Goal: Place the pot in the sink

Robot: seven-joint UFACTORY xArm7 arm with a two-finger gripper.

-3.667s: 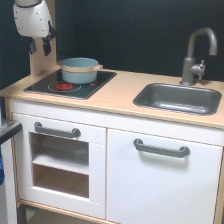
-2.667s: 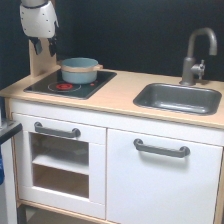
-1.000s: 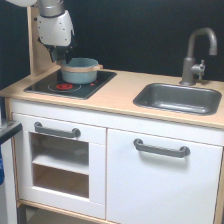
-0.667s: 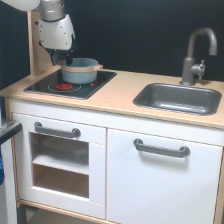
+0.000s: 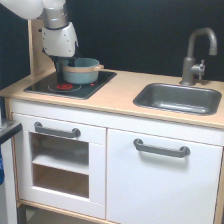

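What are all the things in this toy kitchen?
pot: one, blue-grey with tan rim band, on the hob's back part
hob: one, black with a red ring, exterior view's left of the counter
sink: one, dark grey, set into the counter at the exterior view's right
tap: one, grey, behind the sink
counter: one, light wood
cabinet handles: two, grey, on white fronts
end effector: one, white body, down at the pot's left side; fingers hard to make out

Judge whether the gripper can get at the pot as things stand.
Probably yes: the gripper is down at the pot on the hob, nothing visibly between them.
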